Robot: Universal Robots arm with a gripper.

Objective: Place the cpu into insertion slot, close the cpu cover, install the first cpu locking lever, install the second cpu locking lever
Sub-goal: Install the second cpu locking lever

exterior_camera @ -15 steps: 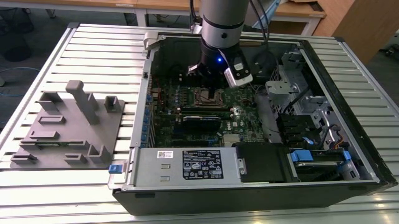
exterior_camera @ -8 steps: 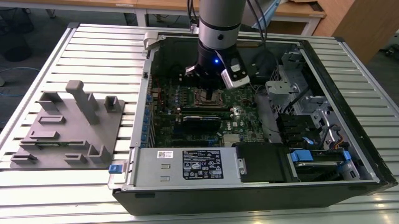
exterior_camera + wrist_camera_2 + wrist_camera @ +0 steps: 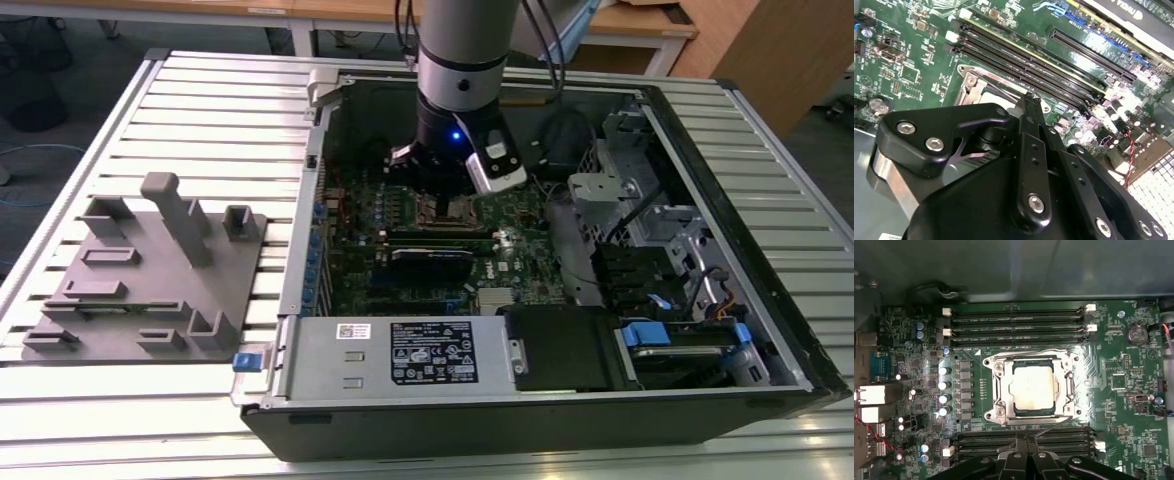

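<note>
The cpu [image 3: 1031,387] lies flat in the insertion slot [image 3: 1070,405], its dull silver top facing up. The cpu cover [image 3: 1000,385] is down over it, framing the chip through its window. A thin wire locking lever [image 3: 1054,425] slants out from the socket's corner and ends at my fingertips. My gripper [image 3: 1026,440] is shut, its black fingers [image 3: 1030,107] pressed together beside the socket's silver rim [image 3: 974,82]. In the exterior view the gripper [image 3: 447,195] hangs just over the socket [image 3: 447,213] inside the open computer case.
Long black memory slots [image 3: 1019,322] run on both sides of the socket. The case walls [image 3: 300,250] surround the board, with a power supply [image 3: 400,352] and drive bays [image 3: 667,330] nearby. A grey fixture block [image 3: 147,270] with upright pegs stands on the slatted table [image 3: 174,100].
</note>
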